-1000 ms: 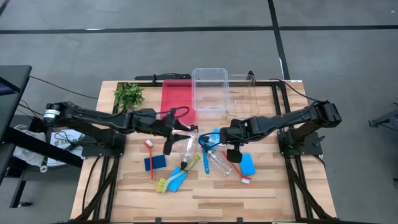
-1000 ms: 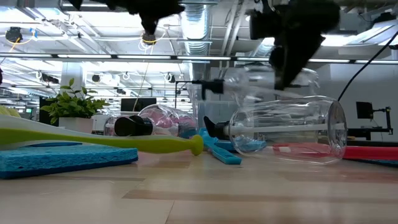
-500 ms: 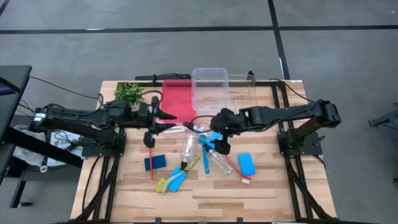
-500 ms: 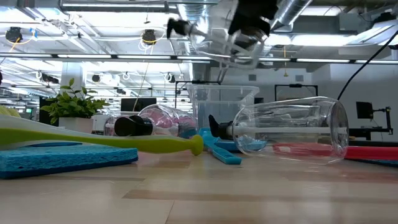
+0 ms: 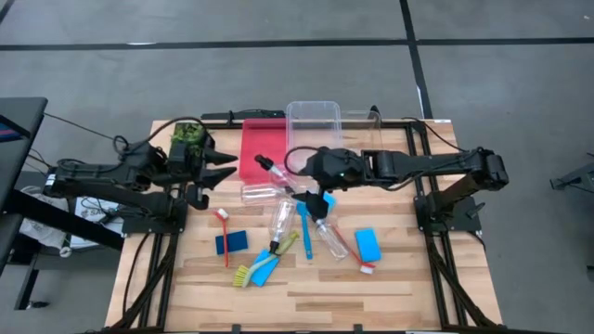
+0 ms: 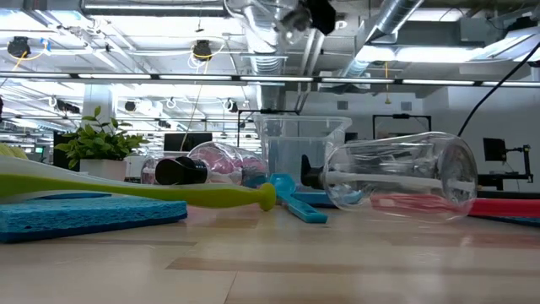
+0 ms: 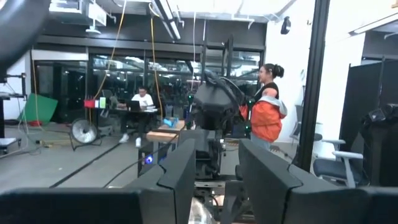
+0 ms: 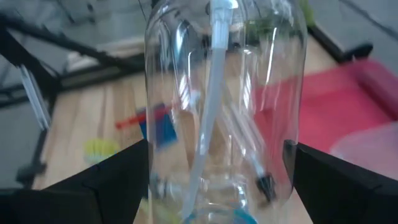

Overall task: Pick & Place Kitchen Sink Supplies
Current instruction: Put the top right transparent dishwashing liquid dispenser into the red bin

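Observation:
My right gripper (image 5: 290,181) is raised over the middle of the table, near the red tray, shut on a clear bottle (image 8: 224,93). In the low view that bottle (image 6: 274,17) hangs at the picture's top. Its black nozzle (image 5: 264,164) points toward the table's left. My left gripper (image 5: 227,167) stands open and raised at the left, beside the plant (image 5: 190,139), with nothing between its fingers (image 7: 180,168). Three more clear bottles (image 5: 260,193), (image 5: 278,223), (image 5: 329,239) lie on their sides on the table, among the blue sponges (image 5: 232,243), (image 5: 368,244) and the brushes (image 5: 263,267). My right gripper pinches the clear bottle's round body (image 8: 158,137) between its two widely spread fingers, one on each side wall. The fingers come from the table's right, slanting a little downward, and lie across the bottle. The bottle is lifted clear of the table and tilted, its nozzle end toward the left.
The red tray (image 5: 264,148) and two clear bins (image 5: 314,134), (image 5: 362,139) stand along the far edge. Red, blue and yellow-green brushes (image 5: 283,243) lie scattered mid-table. The near strip of the table is bare wood. People show in the room beyond (image 7: 267,112).
My right gripper has risen with the bottle, gone toward the table's left and far side, and tipped from pointing down to nearly level. The bottle is carried well above the others. My left gripper has drawn back toward the left edge, risen and tipped upward.

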Tool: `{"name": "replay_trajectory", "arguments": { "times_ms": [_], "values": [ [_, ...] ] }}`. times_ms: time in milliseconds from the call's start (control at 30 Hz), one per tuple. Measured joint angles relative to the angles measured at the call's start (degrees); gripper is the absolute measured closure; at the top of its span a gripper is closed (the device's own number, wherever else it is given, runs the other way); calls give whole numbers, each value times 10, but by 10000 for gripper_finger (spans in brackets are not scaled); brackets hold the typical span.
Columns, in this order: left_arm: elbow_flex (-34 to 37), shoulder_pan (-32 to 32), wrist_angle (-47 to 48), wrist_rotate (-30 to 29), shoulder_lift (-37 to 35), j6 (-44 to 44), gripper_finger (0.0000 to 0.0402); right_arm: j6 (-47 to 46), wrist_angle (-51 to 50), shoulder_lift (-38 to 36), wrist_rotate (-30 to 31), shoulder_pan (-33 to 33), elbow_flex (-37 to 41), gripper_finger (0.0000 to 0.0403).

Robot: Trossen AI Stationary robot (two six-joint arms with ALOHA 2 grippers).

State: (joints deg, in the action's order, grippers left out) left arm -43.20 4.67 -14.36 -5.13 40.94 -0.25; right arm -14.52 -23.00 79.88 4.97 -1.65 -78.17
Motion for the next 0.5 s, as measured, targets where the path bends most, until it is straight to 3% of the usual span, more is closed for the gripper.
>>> {"name": "replay_trajectory", "arguments": {
  "times_ms": [300, 500],
  "values": [
    [0, 0, 1, -26, 0, 0, 277, -1, 54, 0, 0, -2, 0, 55],
    [0, 0, 1, -48, 0, 59, 273, -1, 54, 0, 0, -2, 0, 53]
  ]
}}
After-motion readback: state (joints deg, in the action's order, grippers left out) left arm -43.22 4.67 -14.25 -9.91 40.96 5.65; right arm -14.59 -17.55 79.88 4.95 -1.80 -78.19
